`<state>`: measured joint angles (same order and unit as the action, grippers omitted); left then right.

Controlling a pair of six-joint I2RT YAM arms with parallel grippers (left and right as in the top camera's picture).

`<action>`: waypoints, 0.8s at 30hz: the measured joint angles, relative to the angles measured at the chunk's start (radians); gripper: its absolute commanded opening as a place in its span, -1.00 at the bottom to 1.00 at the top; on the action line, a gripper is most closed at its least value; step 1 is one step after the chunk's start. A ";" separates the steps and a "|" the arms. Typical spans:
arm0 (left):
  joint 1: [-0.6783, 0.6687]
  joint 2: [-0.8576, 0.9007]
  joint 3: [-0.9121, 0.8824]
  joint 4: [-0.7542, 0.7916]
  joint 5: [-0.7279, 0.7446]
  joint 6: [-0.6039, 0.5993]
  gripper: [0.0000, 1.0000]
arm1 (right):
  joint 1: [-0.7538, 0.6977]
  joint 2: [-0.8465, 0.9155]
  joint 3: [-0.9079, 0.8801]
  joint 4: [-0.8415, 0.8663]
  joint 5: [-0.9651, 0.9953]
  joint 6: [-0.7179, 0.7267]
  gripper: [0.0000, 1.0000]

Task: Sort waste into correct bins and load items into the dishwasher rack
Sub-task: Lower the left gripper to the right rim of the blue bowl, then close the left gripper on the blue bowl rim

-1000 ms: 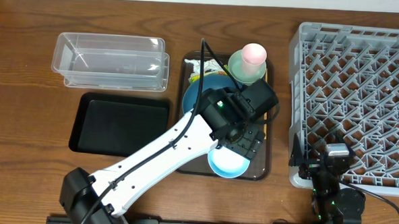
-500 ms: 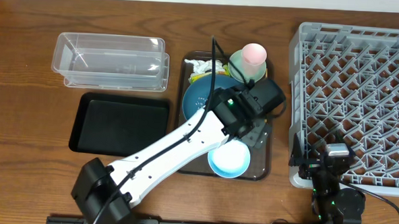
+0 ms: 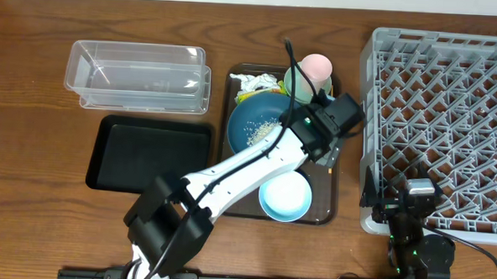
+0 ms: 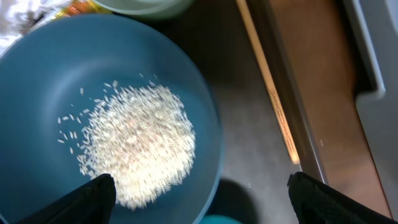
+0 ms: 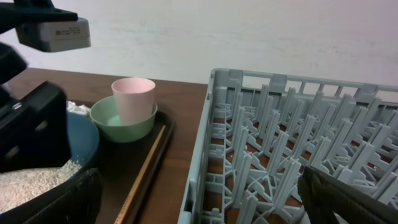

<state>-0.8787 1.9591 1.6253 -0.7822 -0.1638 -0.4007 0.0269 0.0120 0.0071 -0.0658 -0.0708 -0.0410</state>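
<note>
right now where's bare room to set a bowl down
The shallow black rectangular tray and the clear rectangular plastic container hold nothing; so does the grey pegged rack. Bare wood lies left of both. The brown serving tray is crowded with bowls.
</note>
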 measured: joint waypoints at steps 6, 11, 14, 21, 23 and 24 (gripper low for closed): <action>0.020 0.043 0.000 0.040 0.014 -0.039 0.66 | 0.000 0.000 0.000 0.000 0.000 0.000 0.99; 0.017 0.093 0.000 0.057 0.031 -0.045 0.65 | 0.000 0.000 0.000 0.000 0.000 0.000 0.98; 0.017 0.114 0.000 0.071 0.033 -0.045 0.61 | 0.000 0.000 0.000 0.000 0.000 0.000 0.99; 0.017 0.126 0.000 0.105 0.033 -0.046 0.57 | 0.000 0.000 0.000 0.000 0.000 0.000 0.98; 0.017 0.127 0.000 0.109 0.029 -0.046 0.57 | 0.000 0.000 0.000 0.000 0.000 0.000 0.98; 0.017 0.127 0.000 0.111 0.025 -0.046 0.57 | 0.000 0.000 0.000 0.000 0.000 0.000 0.99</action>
<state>-0.8619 2.0857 1.6249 -0.6716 -0.1387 -0.4469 0.0269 0.0120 0.0071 -0.0658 -0.0708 -0.0410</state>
